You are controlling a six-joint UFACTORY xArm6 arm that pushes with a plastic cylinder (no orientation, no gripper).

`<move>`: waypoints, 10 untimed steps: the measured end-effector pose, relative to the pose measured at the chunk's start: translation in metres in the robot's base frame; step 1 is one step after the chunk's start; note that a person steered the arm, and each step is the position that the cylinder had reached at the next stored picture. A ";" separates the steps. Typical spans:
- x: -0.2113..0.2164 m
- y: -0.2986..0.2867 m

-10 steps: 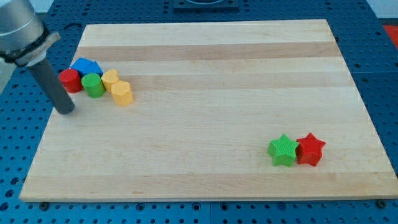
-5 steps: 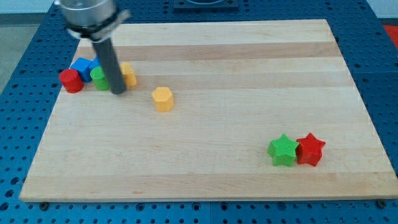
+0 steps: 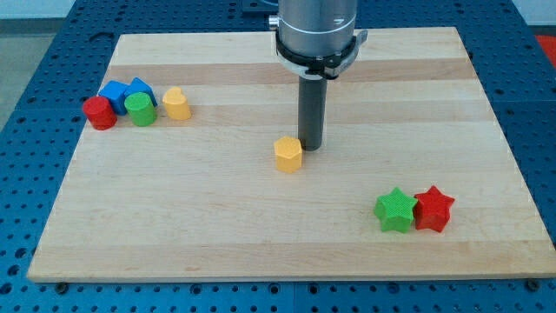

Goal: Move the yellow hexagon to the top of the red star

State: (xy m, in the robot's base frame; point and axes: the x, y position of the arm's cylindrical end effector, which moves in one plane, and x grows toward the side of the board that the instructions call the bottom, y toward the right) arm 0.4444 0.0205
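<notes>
The yellow hexagon (image 3: 288, 155) lies near the middle of the wooden board (image 3: 261, 235). My tip (image 3: 311, 146) stands just to its right and slightly above it in the view, touching or nearly touching it. The red star (image 3: 433, 209) sits at the lower right of the board, pressed against a green star (image 3: 396, 210) on its left. The hexagon is well to the left of and above the red star.
A cluster sits at the upper left: a red cylinder (image 3: 99, 112), a blue block (image 3: 125, 92), a green cylinder (image 3: 140, 109) and a second yellow block (image 3: 176, 103). The arm's grey body (image 3: 316, 30) hangs over the board's top middle.
The yellow hexagon has slid from the left cluster rightward and down to the board's middle. My tip has swept from the far left to the hexagon's right side.
</notes>
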 end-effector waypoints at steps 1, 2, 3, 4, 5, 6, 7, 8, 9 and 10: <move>0.000 -0.057; 0.000 -0.097; 0.003 -0.120; 0.021 -0.096; 0.051 -0.046; 0.053 -0.035; 0.055 -0.043; 0.059 -0.044; 0.059 -0.044; 0.068 -0.064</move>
State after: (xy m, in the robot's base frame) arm 0.5123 -0.0438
